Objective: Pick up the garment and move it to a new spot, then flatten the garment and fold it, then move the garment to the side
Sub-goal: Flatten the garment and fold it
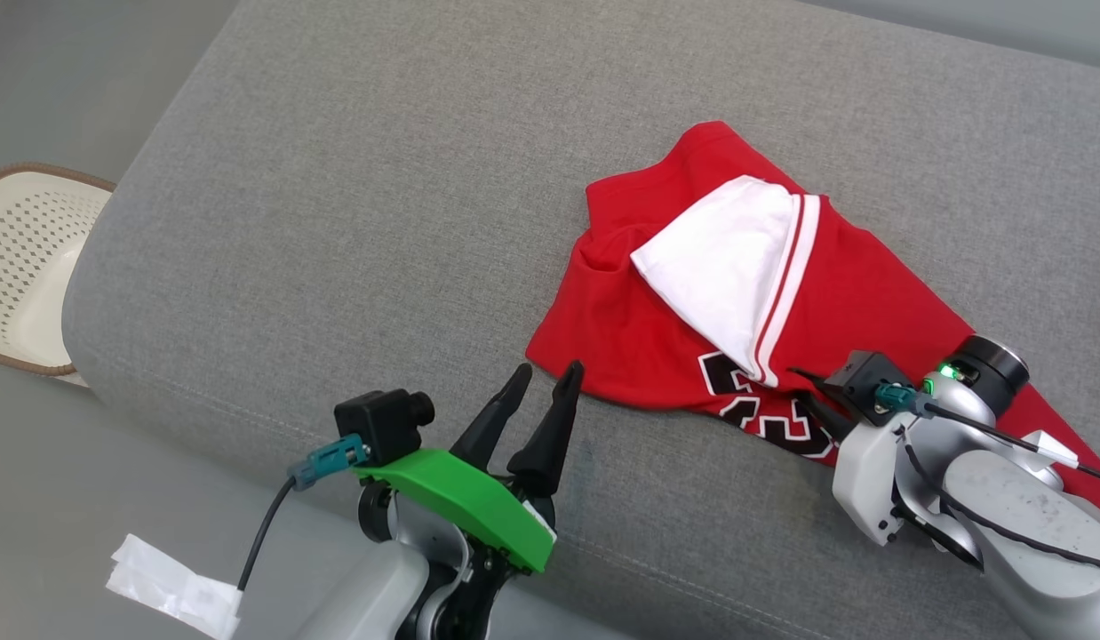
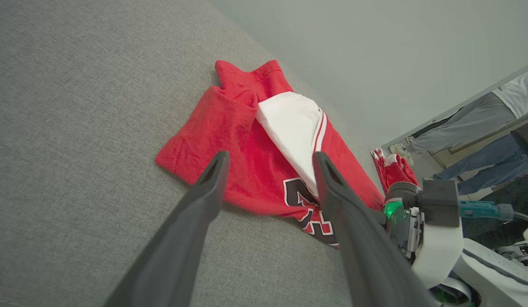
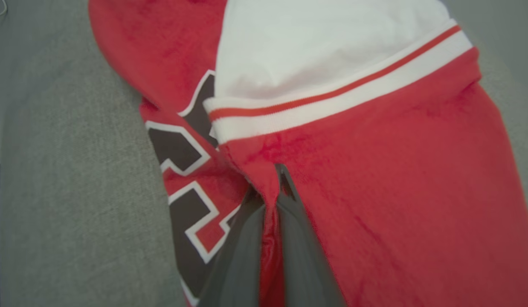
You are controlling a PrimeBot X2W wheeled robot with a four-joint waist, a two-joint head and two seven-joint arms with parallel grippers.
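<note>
**Two grippers, one red jersey on a grey cushion**

One red garment lies rumpled on the grey cushion, right of centre in the head view. A white panel edged with red and white stripes is folded over its top. Part of a black number outlined in white shows along its lower edge. Its right-hand part runs toward the lower right corner of the frame and passes beneath the pale right forearm.

The right gripper sits on the lower edge of the cloth, beside the number. In the right wrist view its two dark fingers are drawn together at bottom centre with a ridge of red cloth pinched between them, just under the striped band.

The left gripper is at the lower middle of the head view. Its fingers are spread apart and hold nothing, and their tips are just beside the garment's lower left corner without touching it. In the left wrist view that gripper frames the garment between its fingers, with grey cushion filling the left of the frame.

A pale perforated basket with a brown rim sits at the left edge of the head view. At the upper right of the left wrist view are the legs of people, with a small red and white bundle near them.
</note>
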